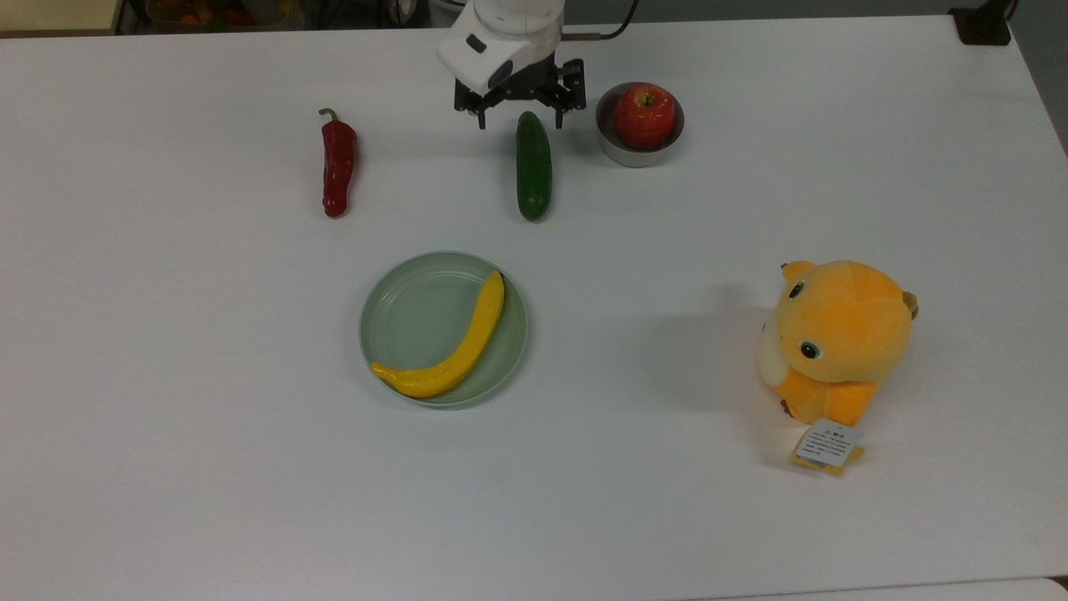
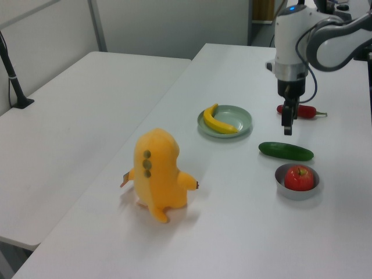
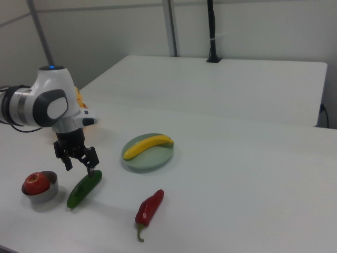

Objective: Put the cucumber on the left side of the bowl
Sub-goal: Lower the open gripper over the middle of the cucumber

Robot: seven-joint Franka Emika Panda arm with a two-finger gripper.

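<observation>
Gripper (image 1: 519, 121) hangs fingers down, spread wide, with nothing between them. It sits above the far end of the cucumber (image 1: 533, 165) in the top view; in the right view the gripper (image 3: 80, 164) is raised clear of the cucumber (image 3: 84, 188), not touching.

Cucumber lies flat on the bench (image 1: 167, 459), just below the gripper in the top view and on the bowl's top view's left, near it but apart.

Bowl (image 1: 619, 147), at the top view's right of the gripper, holds an apple (image 1: 644, 115).

Chili (image 1: 338, 165) lies well off to the top view's left of the gripper.

Farther out: plate (image 1: 400, 309) carrying a banana (image 1: 459, 351); plush toy (image 1: 838, 338) farthest, at the top view's lower right.
</observation>
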